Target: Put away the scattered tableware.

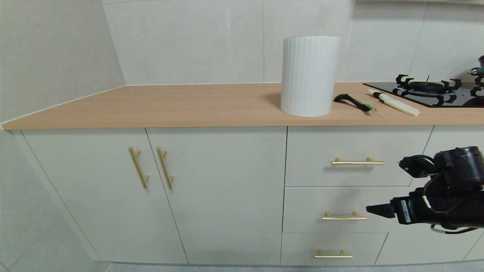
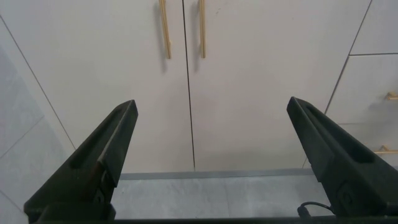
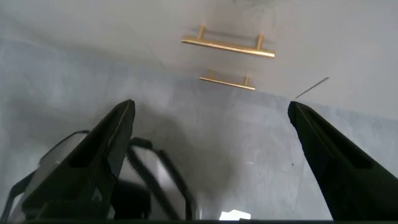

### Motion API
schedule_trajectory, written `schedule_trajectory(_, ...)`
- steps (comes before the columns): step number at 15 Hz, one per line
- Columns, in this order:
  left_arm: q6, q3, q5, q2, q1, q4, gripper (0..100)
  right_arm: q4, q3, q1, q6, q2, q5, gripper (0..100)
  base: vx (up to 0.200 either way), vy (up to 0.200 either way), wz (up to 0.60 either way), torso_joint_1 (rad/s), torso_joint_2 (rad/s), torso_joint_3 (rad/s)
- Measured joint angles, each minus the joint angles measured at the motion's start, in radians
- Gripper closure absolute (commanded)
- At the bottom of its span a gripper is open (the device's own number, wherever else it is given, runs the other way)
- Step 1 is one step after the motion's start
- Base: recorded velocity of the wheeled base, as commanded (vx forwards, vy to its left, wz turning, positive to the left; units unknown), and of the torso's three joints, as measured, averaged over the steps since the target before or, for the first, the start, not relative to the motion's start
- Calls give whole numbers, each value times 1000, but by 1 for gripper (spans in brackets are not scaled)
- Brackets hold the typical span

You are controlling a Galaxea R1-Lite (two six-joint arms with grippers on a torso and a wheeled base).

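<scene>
1. The scattered pieces, a black-handled peeler [image 1: 353, 102] and a pale knife [image 1: 395, 102], are lying on the countertop [image 1: 170, 105]. They are just beside the white ribbed holder [image 1: 309, 75], between it and the stove [image 1: 427, 90].
2. The right gripper [image 3: 210, 109] is hanging low in front of the drawers, jaws spread wide and grasping nothing. If it is rising straight from there, it is risking a knock against a drawer handle [image 1: 357, 163] or the counter's front edge.
3. The left gripper [image 2: 211, 104] is facing the cupboard doors [image 2: 186, 74], jaws likewise released and empty. It is sitting well apart from the utensils, so any reach is going to be long.
4. Both utensils are lying flat and thin, so a pinch from above is likely scraping the wood or skidding them toward the stove.
5. The holder is standing tall and probably light, and a passing arm brushing it could be tipping it over.
</scene>
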Motion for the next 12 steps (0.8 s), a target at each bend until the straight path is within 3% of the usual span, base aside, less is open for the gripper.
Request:
schedule_trajectory(8,0,0,0,0,0,0,0,-415,9,0,32,407,-94,0,0,0,0,0,0,0)
schedule_trajectory(12,0,0,0,0,0,0,0,-498,2,-4,44,521,-104,0,0,0,0,0,0,0)
